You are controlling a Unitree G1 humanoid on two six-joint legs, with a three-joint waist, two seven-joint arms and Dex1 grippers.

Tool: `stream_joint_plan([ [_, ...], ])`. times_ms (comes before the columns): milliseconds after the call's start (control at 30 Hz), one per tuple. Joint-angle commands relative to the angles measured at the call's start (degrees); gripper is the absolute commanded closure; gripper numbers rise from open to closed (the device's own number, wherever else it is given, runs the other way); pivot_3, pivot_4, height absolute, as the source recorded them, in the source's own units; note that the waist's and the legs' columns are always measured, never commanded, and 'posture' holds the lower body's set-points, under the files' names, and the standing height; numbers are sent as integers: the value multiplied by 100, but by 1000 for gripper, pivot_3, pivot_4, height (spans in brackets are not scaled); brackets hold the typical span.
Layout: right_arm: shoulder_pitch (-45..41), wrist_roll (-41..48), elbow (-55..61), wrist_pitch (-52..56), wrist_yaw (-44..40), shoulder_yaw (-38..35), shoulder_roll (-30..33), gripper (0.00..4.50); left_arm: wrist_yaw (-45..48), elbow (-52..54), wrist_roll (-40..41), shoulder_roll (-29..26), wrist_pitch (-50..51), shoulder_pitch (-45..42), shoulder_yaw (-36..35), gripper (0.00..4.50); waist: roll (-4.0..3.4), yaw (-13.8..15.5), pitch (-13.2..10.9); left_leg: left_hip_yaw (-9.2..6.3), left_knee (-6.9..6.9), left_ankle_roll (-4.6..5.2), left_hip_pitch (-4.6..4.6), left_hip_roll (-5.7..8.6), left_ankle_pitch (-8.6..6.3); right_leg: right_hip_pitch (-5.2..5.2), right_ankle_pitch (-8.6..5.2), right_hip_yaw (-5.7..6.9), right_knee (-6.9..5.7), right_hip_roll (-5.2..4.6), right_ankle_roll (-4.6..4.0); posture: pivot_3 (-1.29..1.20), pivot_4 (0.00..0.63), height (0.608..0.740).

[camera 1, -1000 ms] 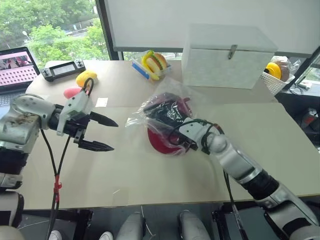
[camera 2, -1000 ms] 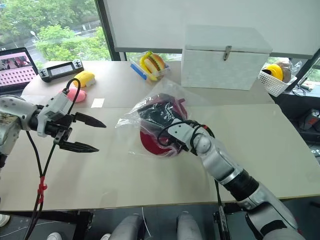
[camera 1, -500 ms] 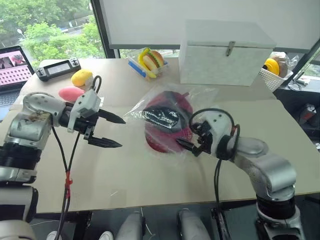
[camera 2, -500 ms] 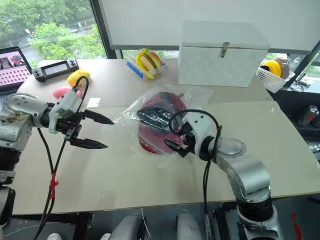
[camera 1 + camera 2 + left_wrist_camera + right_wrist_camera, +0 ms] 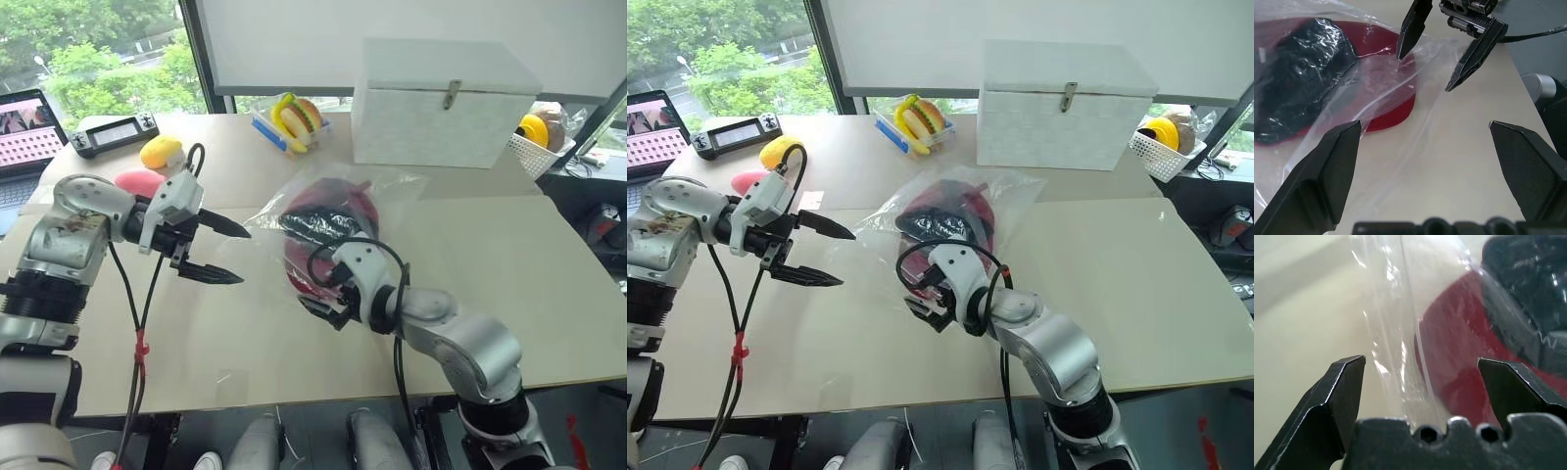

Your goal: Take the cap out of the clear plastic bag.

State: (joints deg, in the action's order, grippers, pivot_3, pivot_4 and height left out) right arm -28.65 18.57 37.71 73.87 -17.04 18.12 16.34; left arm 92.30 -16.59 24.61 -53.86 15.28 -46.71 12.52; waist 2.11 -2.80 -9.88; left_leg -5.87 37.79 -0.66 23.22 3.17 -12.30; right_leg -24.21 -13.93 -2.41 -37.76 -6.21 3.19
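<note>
Both my grippers are spread wide and hold nothing. The cap (image 5: 328, 227) is still inside the clear plastic bag (image 5: 377, 186), which lies on the table (image 5: 549, 284) in front of the white lidded box (image 5: 446, 103). My right gripper (image 5: 323, 294) has drawn back from the cap's brim and turned; it now stands at the near edge of the bag, with the film and the red brim between its fingers. My left gripper (image 5: 220, 252) has hardly moved and waits beside the bag, on the side away from the box. I judge that nothing is taken out yet; the right gripper is only set for a new hold.
</note>
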Motion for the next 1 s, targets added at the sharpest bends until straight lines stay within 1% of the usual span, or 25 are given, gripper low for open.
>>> stream_joint_plan([
  [33,-220,-444,-4,-166,148,669,556,102,20,35,43,-83,11,-159,-20,0,0,7,0,1,0,0,0,1,0,1,0,1,2,0,0,0,150,740],
  [133,-368,-762,-139,-296,296,1051,797,102,20,61,65,-92,47,-168,-23,0,0,13,0,8,0,0,1,1,0,2,-1,5,4,0,1,0,150,740],
  [233,-442,-1363,-410,-453,530,1610,1258,102,20,82,86,-89,100,-195,-29,0,0,11,0,10,0,0,3,1,0,0,-1,4,3,0,1,0,150,740],
  [333,-380,-1686,-533,-540,711,1671,1431,102,20,86,93,-81,133,-210,-24,0,0,13,0,14,0,0,3,2,0,2,-1,3,7,0,1,0,150,740],
  [433,-324,-1845,-540,-577,829,1403,1327,824,20,71,87,-68,144,-224,-19,0,0,3,0,14,0,0,4,0,0,-1,-1,4,5,0,1,0,150,740],
  [600,-307,-1980,-506,-640,898,1129,1062,2525,20,1,15,30,94,-249,-7,0,0,10,0,13,0,0,4,1,0,0,-1,3,3,0,1,0,150,740],
  [633,-300,-1993,-500,-659,906,1090,1020,2990,20,-13,1,48,80,-249,-6,0,0,12,0,13,0,0,4,1,0,0,-1,3,4,0,0,0,150,740],
  [667,-289,-1998,-494,-683,912,1038,957,3187,20,-28,-10,61,61,-248,-5,0,0,13,0,13,0,0,4,1,0,1,0,3,4,0,0,0,150,740],
  [733,-308,-2051,-478,-707,896,993,952,3874,20,-41,-31,105,54,-264,-4,0,0,12,0,13,0,0,4,1,0,1,-1,3,4,0,0,0,150,740],
  [800,-340,-2069,-450,-712,860,893,909,4436,20,-60,-62,161,36,-278,-9,0,0,14,0,13,0,0,4,2,0,0,0,3,4,0,0,0,150,740],
  [1000,-461,-2098,-414,-701,779,722,834,4485,20,-99,-205,328,-144,-255,-84,0,0,11,0,14,0,0,3,1,0,0,0,3,3,0,0,0,150,740],
])
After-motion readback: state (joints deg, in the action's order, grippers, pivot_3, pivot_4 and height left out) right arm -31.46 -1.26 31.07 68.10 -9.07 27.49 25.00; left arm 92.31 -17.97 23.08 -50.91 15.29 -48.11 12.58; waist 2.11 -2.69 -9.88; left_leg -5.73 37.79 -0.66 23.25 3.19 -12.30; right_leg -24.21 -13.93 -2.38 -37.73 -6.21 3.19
